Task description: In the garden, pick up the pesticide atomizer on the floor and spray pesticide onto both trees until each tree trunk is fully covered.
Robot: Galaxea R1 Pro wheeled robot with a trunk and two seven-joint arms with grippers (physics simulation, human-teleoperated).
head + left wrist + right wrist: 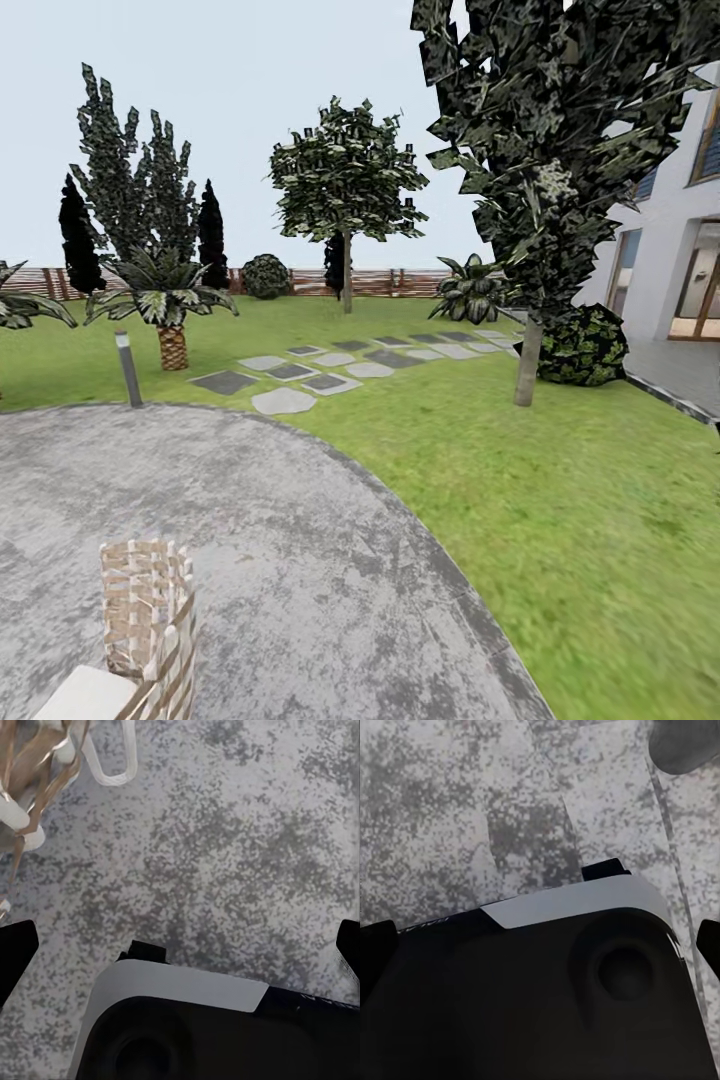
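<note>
The head view looks across the garden lawn (560,500) from a grey paved patch (260,540). One tree (347,180) stands far off at the middle, its thin trunk (347,275) near the fence. The other tree (540,130) is nearer on the right, with its grey-brown trunk (527,362) rising from the grass. The pesticide atomizer is out of view. My left gripper (180,949) hangs open over the paving, one dark fingertip (15,952) at each side of its view. My right gripper (540,945) is open too, above my own base and holding nothing.
A wicker chair (148,610) stands close at the lower left and shows again in the left wrist view (37,765). A short lamp post (128,368), a low palm (165,300), stepping stones (330,370), a bush (585,345) and the house wall (680,260) lie ahead.
</note>
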